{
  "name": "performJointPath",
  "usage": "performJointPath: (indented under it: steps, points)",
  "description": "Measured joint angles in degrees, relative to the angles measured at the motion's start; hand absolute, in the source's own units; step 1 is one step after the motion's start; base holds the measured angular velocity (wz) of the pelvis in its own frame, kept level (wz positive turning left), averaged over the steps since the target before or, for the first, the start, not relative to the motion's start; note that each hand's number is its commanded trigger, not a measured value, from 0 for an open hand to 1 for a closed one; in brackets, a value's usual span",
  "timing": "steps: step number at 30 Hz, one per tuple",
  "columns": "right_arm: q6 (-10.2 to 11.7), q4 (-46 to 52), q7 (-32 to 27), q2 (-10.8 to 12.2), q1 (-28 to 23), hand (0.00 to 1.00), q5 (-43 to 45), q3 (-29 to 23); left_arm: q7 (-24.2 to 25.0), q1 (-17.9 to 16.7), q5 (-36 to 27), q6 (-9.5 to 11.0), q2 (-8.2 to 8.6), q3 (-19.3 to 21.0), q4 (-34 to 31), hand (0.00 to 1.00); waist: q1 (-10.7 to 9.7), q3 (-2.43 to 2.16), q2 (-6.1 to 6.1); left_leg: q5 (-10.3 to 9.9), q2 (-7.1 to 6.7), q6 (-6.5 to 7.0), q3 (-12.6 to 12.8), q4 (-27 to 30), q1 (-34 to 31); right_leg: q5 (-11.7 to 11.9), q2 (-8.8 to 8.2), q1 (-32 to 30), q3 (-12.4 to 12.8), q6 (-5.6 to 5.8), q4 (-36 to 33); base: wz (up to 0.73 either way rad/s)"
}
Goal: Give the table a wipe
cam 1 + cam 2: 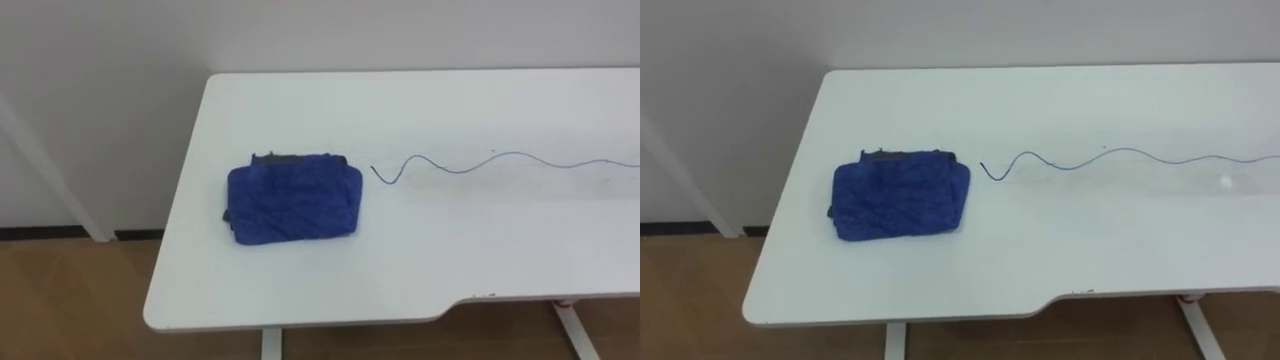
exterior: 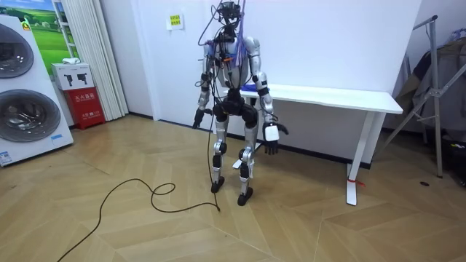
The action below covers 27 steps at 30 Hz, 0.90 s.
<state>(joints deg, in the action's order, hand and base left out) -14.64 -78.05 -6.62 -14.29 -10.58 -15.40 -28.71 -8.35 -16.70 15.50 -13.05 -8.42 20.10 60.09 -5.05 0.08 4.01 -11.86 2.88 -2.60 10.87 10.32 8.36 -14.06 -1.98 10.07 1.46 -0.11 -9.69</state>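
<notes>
cloth (image 1: 292,198) sits left on table (image 1: 480,250), so left hand (image 2: 197,116) prob nearer (state unclear); right hand (image 2: 273,143) dangles loose, empty

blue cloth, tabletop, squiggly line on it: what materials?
Blue cloth: likely microfibre or terry; nubby matte pile, soft folded edges. Table: smooth white top, probably laminate or painted board; flat, faint sheen, no grain. Wavy line: thin, dark blue, looks like marker ink drawn on the top, though a fine thread can't be ruled out.
</notes>
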Motion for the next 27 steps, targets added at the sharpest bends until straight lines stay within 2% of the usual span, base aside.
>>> performJointPath:
  steps: [1, 3, 5, 6, 9, 12, 15, 16, 18, 19, 21, 22, 23, 25, 27]
  points:
    - [0.0, 0.0, -0.8, -0.9, 0.1, 0.0, -0.4, -1.1, 0.0, -0.2, -0.2, -0.1, -0.39, 0.1, -0.1, 0.0, -0.2, -0.17, 0.58, 0.0, 0.0, 0.0, 0.0, 0.0, 0.0, 0.0, -0.01, 0.0, 0.1, 0.0, 0.0, -0.03]
    - [0.0, 0.7, -3.8, -4.9, 0.9, 0.0, -0.4, -3.9, -0.1, 0.0, -0.2, -0.2, -1.88, 1.9, -0.5, 0.0, -0.5, 0.03, 1.63, 0.0, 0.01, 0.0, 0.0, 0.1, -0.2, 0.0, 0.01, -0.2, 0.1, 0.01, -0.1, -0.02]
    - [0.5, 3.2, -7.1, -7.4, 2.0, 0.0, 0.3, -4.9, -0.6, 0.6, -0.1, 0.1, -2.79, 3.0, -0.6, 0.0, -0.5, 0.05, 2.56, 0.0, 0.03, 0.05, 0.1, 0.1, -0.3, 0.0, 0.04, -0.4, 0.3, 0.02, -0.2, -0.03]
    - [0.8, 5.7, -9.2, -8.7, 3.1, 0.0, 0.5, -5.8, -1.1, 0.8, -0.1, 0.4, -2.83, 3.6, -1.2, 0.0, -0.5, -0.03, 3.0, -0.1, 0.04, 0.18, 0.3, 0.1, -0.6, 0.0, 0.03, -0.9, 0.4, 0.05, -0.4, -0.07]
    - [1.2, 15.3, -14.3, -10.9, 6.6, 0.0, 2.2, -5.9, -1.4, 1.4, -0.1, 1.1, -2.9, 3.2, -1.7, 0.0, 0.0, 0.12, 3.48, -0.2, 0.04, 0.34, 1.1, 0.1, -1.3, 0.3, 0.06, -2.1, 0.9, 0.28, -0.5, -0.12]
    - [2.2, 27.3, -18.7, -10.9, 9.6, 0.0, 5.3, -5.3, -2.2, 2.1, -0.2, 1.9, -2.89, 1.0, -2.3, 0.0, 0.5, 0.12, 3.58, -0.2, 0.04, 0.38, 1.5, 0.2, -2.2, 0.4, 0.12, -3.4, 1.2, 0.33, -1.1, -0.08]
    - [3.6, 39.5, -22.1, -10.8, 10.7, 0.0, 12.7, -3.3, -2.3, 2.0, -0.2, 3.4, -2.99, -1.1, -2.7, 0.0, 1.1, -0.23, 3.07, -0.2, 0.05, 0.38, 1.6, 0.2, -2.5, 0.4, 0.12, -3.7, 0.9, 0.33, -1.3, 0.0]
    - [3.9, 41.8, -22.5, -10.8, 10.6, 0.0, 14.7, -3.1, -2.3, 1.9, 0.0, 3.6, -2.96, -1.2, -2.7, 0.0, 1.4, -0.21, 2.95, -0.2, 0.05, 0.38, 1.5, 0.2, -2.5, 0.4, 0.13, -3.7, 0.9, 0.32, -1.4, -0.04]
    - [5.0, 51.4, -23.9, -10.6, 10.6, 0.0, 21.6, -1.3, -2.3, 1.3, 0.2, 4.2, -2.98, -1.8, -2.8, 0.0, 2.2, 0.13, 2.42, -0.2, 0.09, 0.38, 1.5, 0.2, -2.1, 0.4, 0.14, -3.7, 0.0, 0.32, -2.0, -0.09]
    - [5.1, 53.5, -24.0, -10.5, 10.6, 0.0, 23.5, -0.5, -2.3, 1.4, 0.2, 4.4, -3.0, -2.3, -2.9, 0.0, 2.4, 0.1, 2.27, -0.2, 0.11, 0.37, 1.5, 0.2, -2.1, 0.4, 0.13, -3.7, -0.4, 0.32, -2.0, -0.12]
    - [5.0, 64.3, -23.9, -10.0, 10.6, 0.0, 31.7, 4.6, -2.2, 1.0, 0.3, 4.5, -2.79, -3.7, -2.8, 0.0, 3.9, 0.09, 2.06, -0.2, 0.15, 0.37, 1.5, -0.1, -1.8, 0.4, 0.14, -4.1, -0.5, 0.32, -2.1, -0.25]
    - [5.0, 67.2, -23.8, -9.9, 10.7, 0.0, 33.1, 6.3, -2.2, 1.1, 0.2, 4.5, -2.76, -4.1, -2.8, 0.0, 4.1, 0.0, 1.69, -0.2, 0.2, 0.37, 1.5, 0.0, -1.8, 0.4, 0.16, -4.2, -0.7, 0.32, -2.1, -0.27]
    - [5.6, 71.2, -23.5, -10.0, 11.7, 0.0, 36.7, 9.7, -2.2, 1.1, 0.2, 4.5, -2.79, -5.0, -2.8, 0.0, 4.2, 0.11, 1.69, -0.2, 0.25, 0.37, 1.2, 0.0, -1.8, 0.4, 0.16, -4.2, -1.4, 0.31, -2.1, 0.04]
    - [6.1, 74.8, -22.3, -10.0, 12.8, 0.0, 41.2, 12.4, -2.1, 2.2, 0.4, 4.8, -2.74, -6.1, -2.9, 0.0, 4.8, 0.22, 1.87, -0.2, 0.27, 0.37, 0.7, -0.3, -1.8, 0.4, 0.18, -4.0, -2.5, 0.31, -2.1, 0.17]
    - [6.0, 79.1, -20.5, -9.9, 14.8, 0.0, 47.1, 16.3, -1.5, 2.8, 0.3, 5.2, -2.7, -7.5, -3.0, 0.0, 6.5, 0.25, 1.89, -0.2, 0.28, 0.37, 0.4, -0.4, -1.8, 0.4, 0.11, -4.0, -3.2, 0.31, -2.1, 0.03]
